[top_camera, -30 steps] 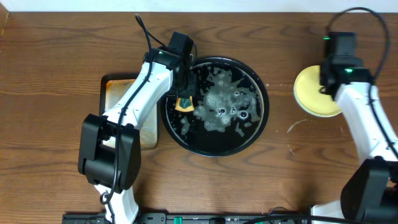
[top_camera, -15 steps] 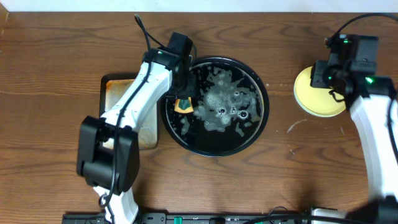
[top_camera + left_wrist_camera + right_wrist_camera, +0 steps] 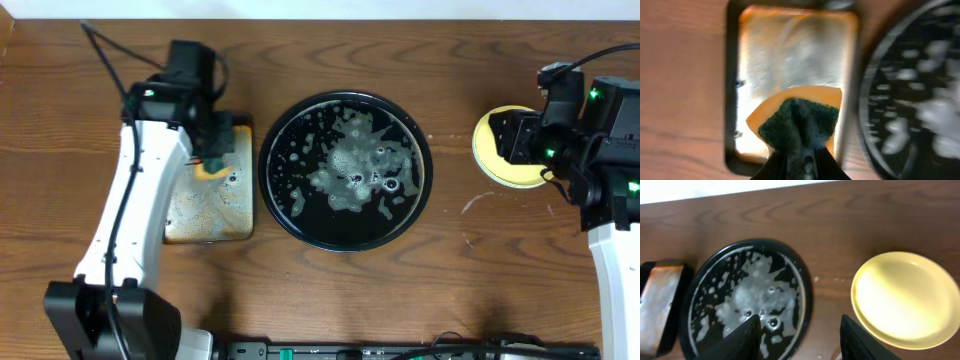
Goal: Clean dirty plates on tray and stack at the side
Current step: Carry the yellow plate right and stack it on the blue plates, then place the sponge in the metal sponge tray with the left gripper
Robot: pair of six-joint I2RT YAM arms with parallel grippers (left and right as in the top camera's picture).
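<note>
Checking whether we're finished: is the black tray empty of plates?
Empty of plates: the tray holds only foam; a yellow plate sits outside it.

No legible text, label, brand, number or sign in any of the views.

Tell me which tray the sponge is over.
The small rectangular rusty metal tray, not the round foamy black tray; the left gripper holds the orange-green sponge there.

— How does the overhead view look?
— Bright, even light from above, soft shadows, and a sheen on the black tray (image 3: pixel 290 215).
— And the wrist views?
— The left one is smeared, except the sponge (image 3: pixel 797 122), and the metal tray (image 3: pixel 790 50) glares white. The right one is sharper: the yellow plate (image 3: pixel 905 297) gleams, and the right gripper (image 3: pixel 800 326) at the near edge is dark and soft.
</note>
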